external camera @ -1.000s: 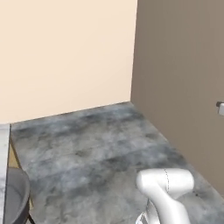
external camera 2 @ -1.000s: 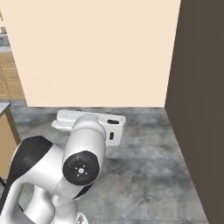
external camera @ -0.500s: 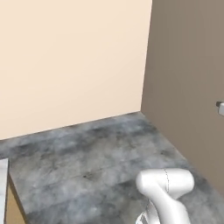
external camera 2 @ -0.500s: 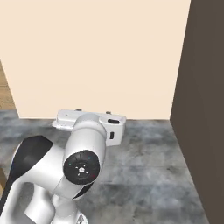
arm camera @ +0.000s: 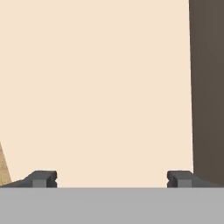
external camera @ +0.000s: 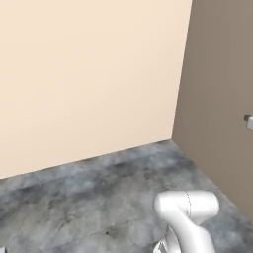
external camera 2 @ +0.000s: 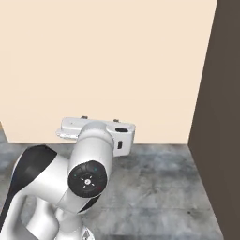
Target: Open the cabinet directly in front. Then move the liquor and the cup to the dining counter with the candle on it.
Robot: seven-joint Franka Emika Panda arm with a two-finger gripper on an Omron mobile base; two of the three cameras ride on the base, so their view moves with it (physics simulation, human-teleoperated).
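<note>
Wall ahead, second wall to its right at the corner, floor below.

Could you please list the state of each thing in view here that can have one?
end effector: open, fingertips set wide apart, nothing between them, facing the cream wall.
arm: folded close over the base, hand level at the front.
cream wall: bare, meets the darker wall at a corner.
darker wall: in shade, bare.
</note>
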